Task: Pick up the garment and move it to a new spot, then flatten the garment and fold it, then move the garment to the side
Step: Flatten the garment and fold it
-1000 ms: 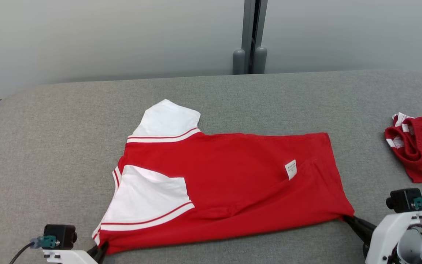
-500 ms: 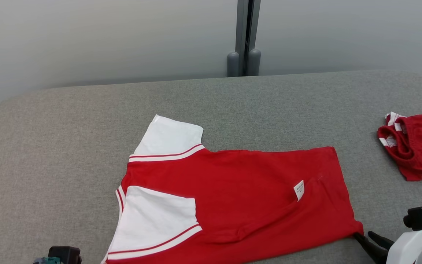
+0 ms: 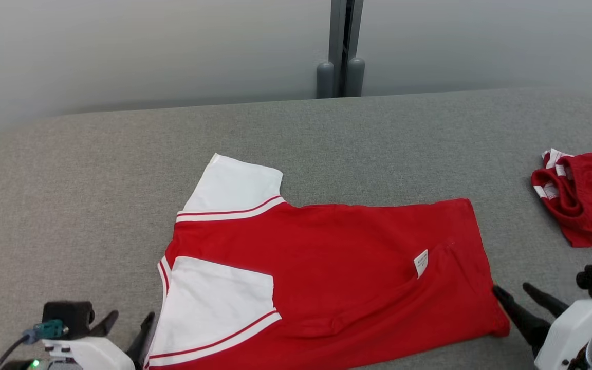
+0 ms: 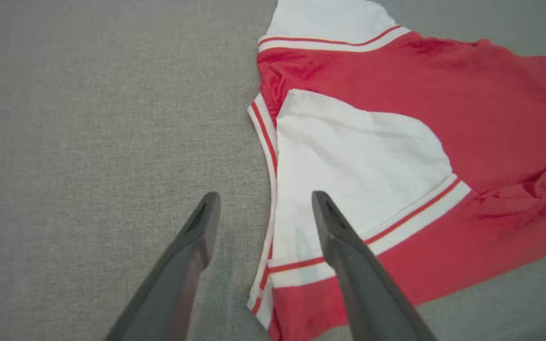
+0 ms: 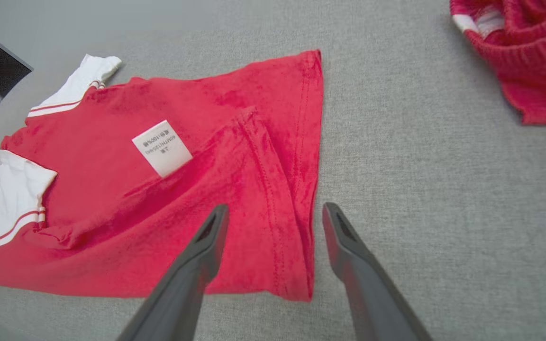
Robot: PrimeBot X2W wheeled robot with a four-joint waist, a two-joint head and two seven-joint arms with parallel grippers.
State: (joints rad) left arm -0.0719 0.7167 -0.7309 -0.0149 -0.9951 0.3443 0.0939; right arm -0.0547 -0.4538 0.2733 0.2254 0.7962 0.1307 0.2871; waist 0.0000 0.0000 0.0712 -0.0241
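Grey padded table [image 3: 95, 180] spans the head view. The red garment [image 3: 327, 267] lies on it, centre to 6 o'clock, mostly flat, collar end toward 9 and hem toward 3. One white sleeve [image 3: 234, 182] sticks out toward 12, the other white sleeve [image 3: 214, 293] lies folded onto the red body. A diagonal crease runs near the 6 o'clock edge. Second red garment [image 3: 584, 200], crumpled, sits at 3, well apart. Left gripper [image 3: 127, 322] is at 7, jaws apart, holding nothing, with one finger over the shoulder corner in the left wrist view. Right gripper [image 3: 512, 289] is at 4, jaws apart and empty, straddling the hem corner in the right wrist view. Small white label [image 3: 420, 263] shows on the red, toward the hem. Progress, judged: relocation and flattening look done, and a lengthwise fold looks laid. Left to do: tuck the 12 o'clock sleeve, fold across, then move it aside.
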